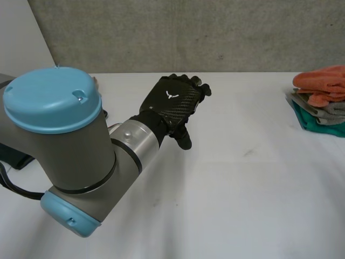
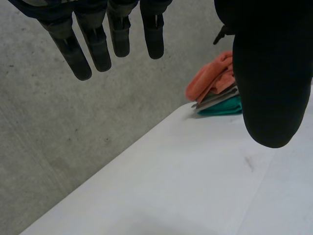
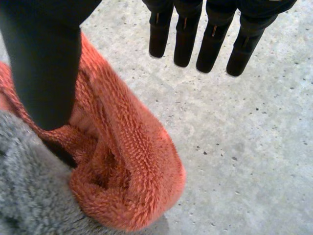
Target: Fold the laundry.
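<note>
Two hands, one pile. Left hand (image 1: 171,105): fingers straight, holding nothing, hovering over the bare table (image 1: 242,189), out of the way, I judge, since no cloth lies there to fold. Laundry stack (image 1: 321,100): orange over grey over teal, at the table's right edge, well apart from that hand. Right hand (image 3: 44,63): fingers straight, empty, poised above the orange towel (image 3: 127,166) resting on the grey towel (image 3: 29,196) (its wrist camera gives me nap and folds; the head camera, layer order).

Cloth stack (image 1: 322,100), partly beyond the head view's right edge.
</note>
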`<state>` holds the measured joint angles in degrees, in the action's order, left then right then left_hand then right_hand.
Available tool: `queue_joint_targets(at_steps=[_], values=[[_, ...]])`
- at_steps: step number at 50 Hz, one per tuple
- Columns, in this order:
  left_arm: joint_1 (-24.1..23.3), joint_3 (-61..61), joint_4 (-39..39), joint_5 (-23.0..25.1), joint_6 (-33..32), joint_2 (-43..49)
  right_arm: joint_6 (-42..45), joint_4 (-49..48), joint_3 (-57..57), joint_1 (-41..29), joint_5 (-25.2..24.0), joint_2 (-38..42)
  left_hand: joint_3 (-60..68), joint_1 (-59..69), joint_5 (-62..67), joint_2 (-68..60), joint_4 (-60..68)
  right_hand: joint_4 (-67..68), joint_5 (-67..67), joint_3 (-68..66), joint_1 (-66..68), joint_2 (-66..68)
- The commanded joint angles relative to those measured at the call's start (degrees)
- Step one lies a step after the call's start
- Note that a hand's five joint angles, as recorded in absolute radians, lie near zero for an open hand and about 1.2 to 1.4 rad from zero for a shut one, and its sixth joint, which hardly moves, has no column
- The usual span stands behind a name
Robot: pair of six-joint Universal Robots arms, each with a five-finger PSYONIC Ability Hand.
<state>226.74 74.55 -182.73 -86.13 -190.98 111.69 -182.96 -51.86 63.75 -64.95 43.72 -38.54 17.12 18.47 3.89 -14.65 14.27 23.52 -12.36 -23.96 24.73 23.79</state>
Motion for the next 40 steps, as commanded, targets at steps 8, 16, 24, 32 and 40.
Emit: queue_joint_targets(at_steps=[8,16,24,32,40], values=[[-1.4,-0.1,-0.2,0.1,0.6,-2.5,13.1,23.4,5.9,10.6,6.1,-14.1,-2.9,-4.2,0.4,0.4,0.0,-13.5,12.4,14.0,-14.7,-13.8],[-2.7,0.9,-3.2,0.2,0.7,-6.0,26.8,33.7,0.6,14.4,29.4,-19.6,-6.7,-8.1,-3.5,4.3,-3.9,-13.5,12.4,14.0,-14.7,-13.8],[-2.2,1.1,-7.4,2.0,0.4,-11.1,28.8,30.7,2.5,3.3,34.9,-27.4,-7.1,-8.5,-3.9,4.6,-4.3,-13.5,12.4,14.0,-14.7,-13.8],[6.4,2.0,-7.3,1.3,-0.1,-13.0,21.3,26.0,18.8,-10.5,22.1,-41.9,-7.1,-8.5,-3.9,4.6,-4.3,-13.5,12.4,14.0,-14.7,-13.8],[28.8,5.7,-8.2,2.2,-1.7,-11.8,22.8,22.0,36.9,-25.7,12.4,-46.3,-7.1,-8.5,-3.9,4.6,-4.3,-13.5,12.4,14.0,-14.7,-13.8]])
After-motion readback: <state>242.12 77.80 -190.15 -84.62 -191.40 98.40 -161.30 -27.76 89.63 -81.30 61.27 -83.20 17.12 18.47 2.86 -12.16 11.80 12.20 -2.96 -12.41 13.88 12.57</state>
